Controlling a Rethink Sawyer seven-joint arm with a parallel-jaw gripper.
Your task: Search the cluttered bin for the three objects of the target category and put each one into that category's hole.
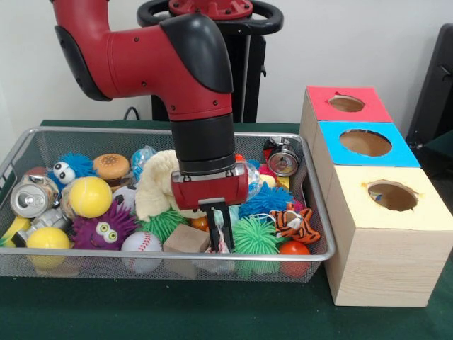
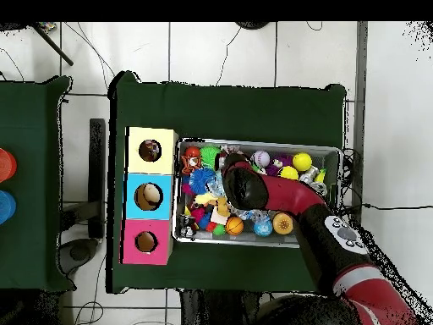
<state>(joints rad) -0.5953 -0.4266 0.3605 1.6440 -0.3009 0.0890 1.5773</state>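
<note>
The target category is not marked anywhere, so the task's own things cannot be picked out; all the toys lie in one wire basket (image 1: 21, 145) on the green worktop (image 1: 177, 312). The hand (image 1: 220, 228) is down inside the basket near its front wall, its two dark fingers (image 1: 216, 216) closed on a small pale thing with red and green marks (image 1: 225, 237); what that thing is cannot be told. Just beside it lie a brown block (image 1: 185, 239) and a baseball (image 1: 141, 243). On its other side sits a green spiky ball (image 1: 255, 235), with a second green spiky ball (image 1: 164, 224) behind the block. Two blue spiky balls show, one with eyes (image 1: 69, 168) and one by the arm (image 1: 264, 200), plus one purple spiky ball with eyes (image 1: 104, 228). Two plain yellow balls (image 1: 90, 196) lie toward one end of the basket, near a drinks can (image 1: 28, 200). There is one toy burger (image 1: 111, 167), one cream knitted hat (image 1: 157, 185), one toy tiger (image 1: 295, 223) and at least two orange balls (image 1: 294, 249).

Beside the basket's end stand three boxes in a row touching each other, each with one round hole in its top: a yellow box (image 1: 417, 219), a blue box (image 1: 400, 152) and a red box (image 1: 375, 106).
</note>
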